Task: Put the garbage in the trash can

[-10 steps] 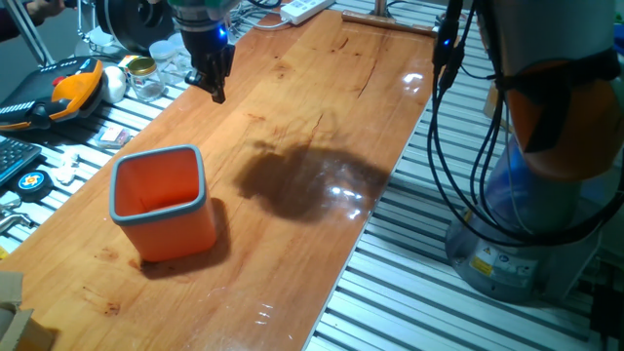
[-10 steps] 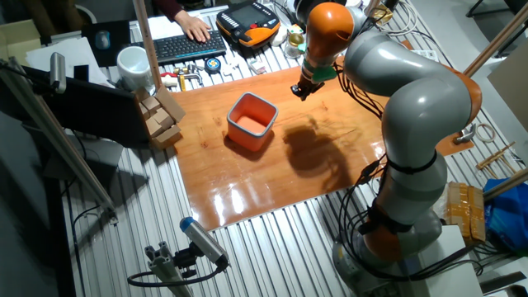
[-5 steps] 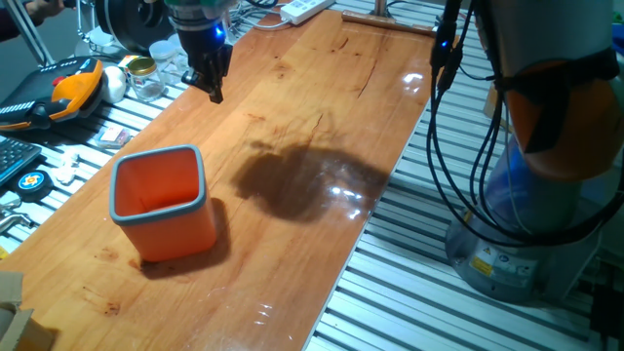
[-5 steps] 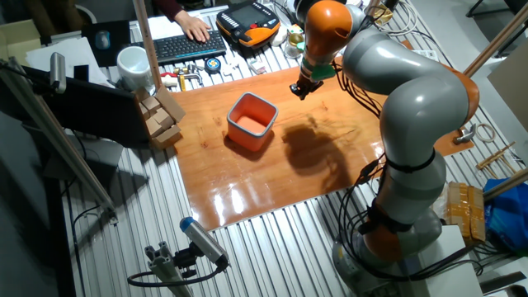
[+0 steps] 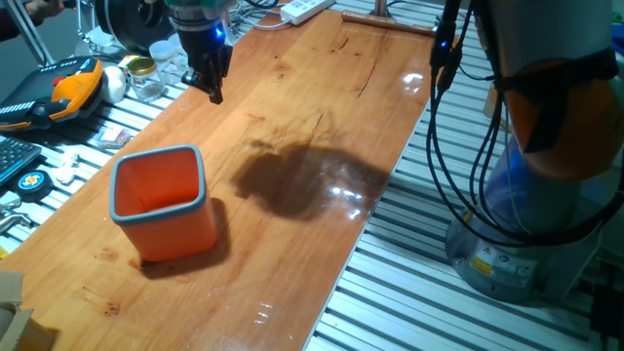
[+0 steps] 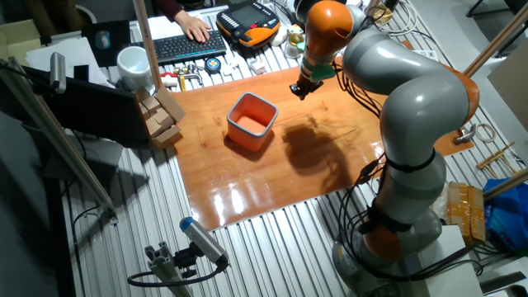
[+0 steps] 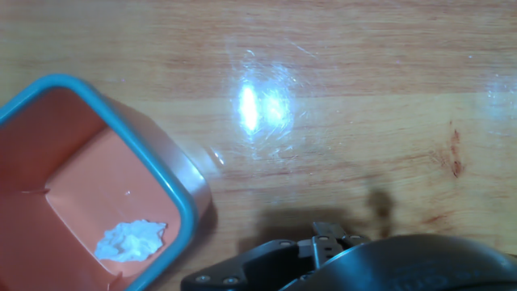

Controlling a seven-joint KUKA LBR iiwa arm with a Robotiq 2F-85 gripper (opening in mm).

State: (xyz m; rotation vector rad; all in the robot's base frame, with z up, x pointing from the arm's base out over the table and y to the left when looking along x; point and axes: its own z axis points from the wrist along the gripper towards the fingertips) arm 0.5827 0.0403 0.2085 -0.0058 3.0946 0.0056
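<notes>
While hovering above table (image 5: 322, 107), gripper (image 5: 215, 92) fingers look closed, empty; garbage (image 7: 129, 240) inside trash can (image 5: 162, 203).

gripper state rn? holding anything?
Gripper: fingertips look close together with nothing between them, so it is shut. The garbage already lies in the trash can.

Orange trash can (image 5: 164, 205) with grey-blue rim, white crumpled garbage (image 7: 129, 240) inside, glossy reddish-brown wooden table (image 5: 322, 117) with glare patches, black gripper (image 5: 213, 86), orange-and-grey arm (image 6: 396, 91)
</notes>
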